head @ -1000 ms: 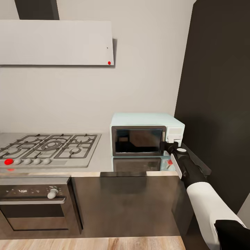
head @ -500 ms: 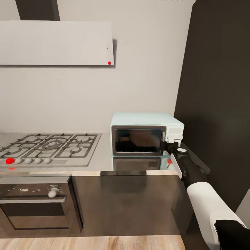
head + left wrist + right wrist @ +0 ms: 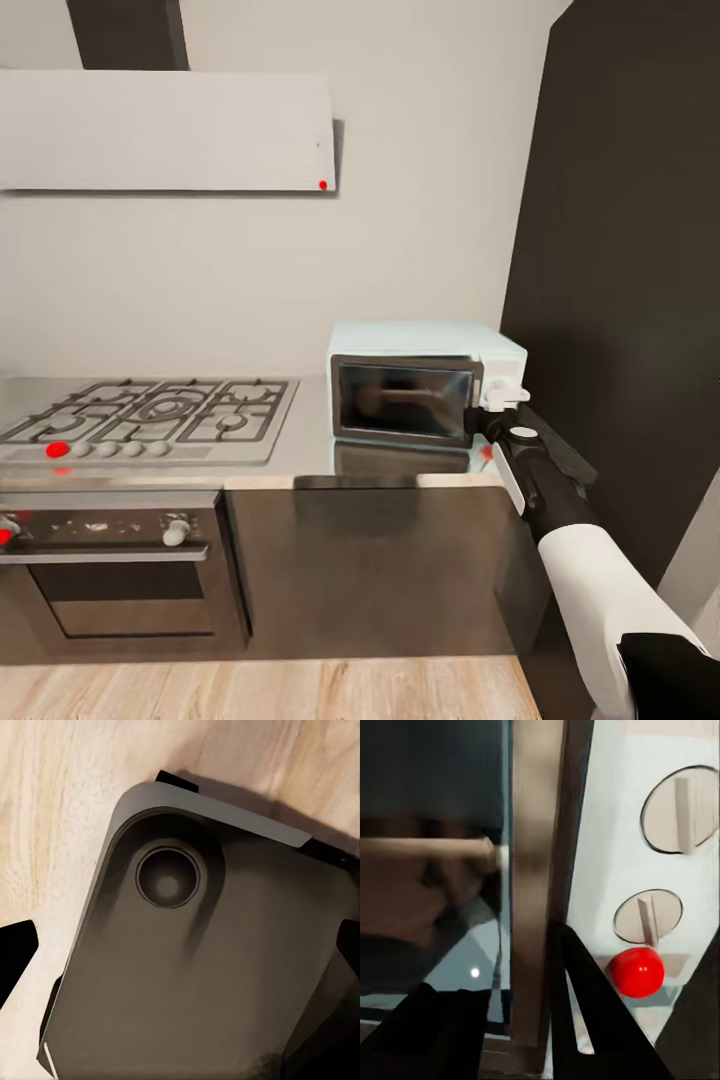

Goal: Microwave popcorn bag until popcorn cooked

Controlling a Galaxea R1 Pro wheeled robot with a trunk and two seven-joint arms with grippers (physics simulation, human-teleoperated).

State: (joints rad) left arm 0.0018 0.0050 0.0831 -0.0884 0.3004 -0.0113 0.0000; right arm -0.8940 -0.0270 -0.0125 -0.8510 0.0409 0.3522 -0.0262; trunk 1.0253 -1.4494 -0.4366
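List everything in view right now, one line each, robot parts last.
microwave: 1, pale mint-blue with dark glass door, on the countertop by the dark wall panel
microwave knobs: 2, round, on the white control panel; a red marker sits below them
countertop: 1, grey and reflective, over dark cabinet fronts
gas hob: 1, steel with grates, at the countertop's left end
built-in oven: 1, steel and dark glass, under the hob
range hood: 1, white slab, on the wall above the hob
dark wall panel: 1, tall, at the right
floor: light wood
right gripper: 1, black, at the door's right edge beside the control panel; open or shut unclear
right arm: 1, white and black
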